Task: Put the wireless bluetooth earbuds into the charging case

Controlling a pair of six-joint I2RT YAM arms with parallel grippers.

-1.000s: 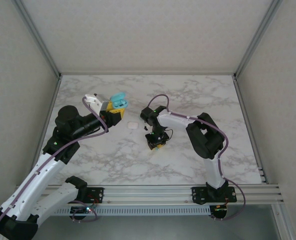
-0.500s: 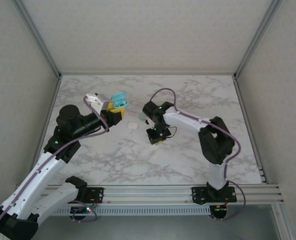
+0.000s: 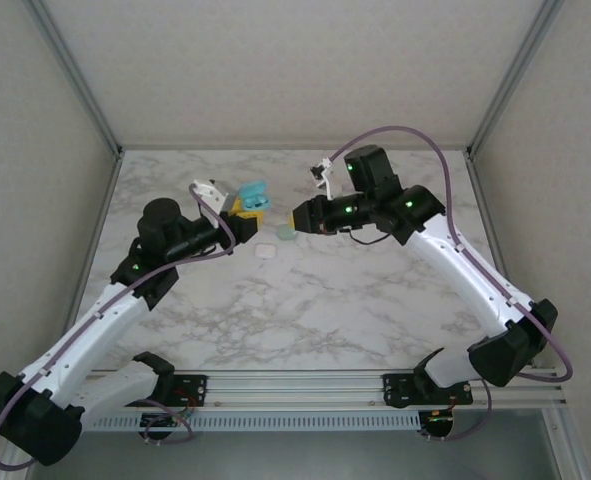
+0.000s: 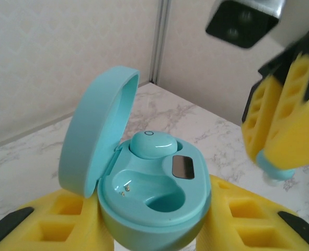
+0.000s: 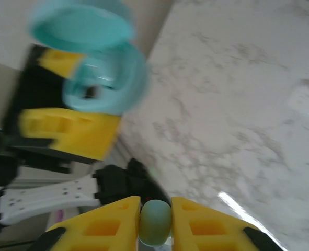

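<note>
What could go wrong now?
The right gripper pinches the tiny earbud just at its fingertips, so it might slip and drop. The case in the left gripper has one empty slot; a slightly off approach might miss it or bump the seated earbud.

The white marble counter (image 3: 375,310) is lying broad under the overhead camera, with grey veins running all across it. Pale textured walls are closing it in on three sides: the back wall (image 3: 295,70), the left wall (image 3: 25,200) and the right wall (image 3: 575,220). Two aluminium posts, the left post (image 3: 75,75) and the right post (image 3: 510,80), are slanting in toward the far corners. An aluminium rail (image 3: 305,383) is running along the near edge. In the right wrist view, a bright glare spot (image 5: 230,201) is shining on the marble.
</note>
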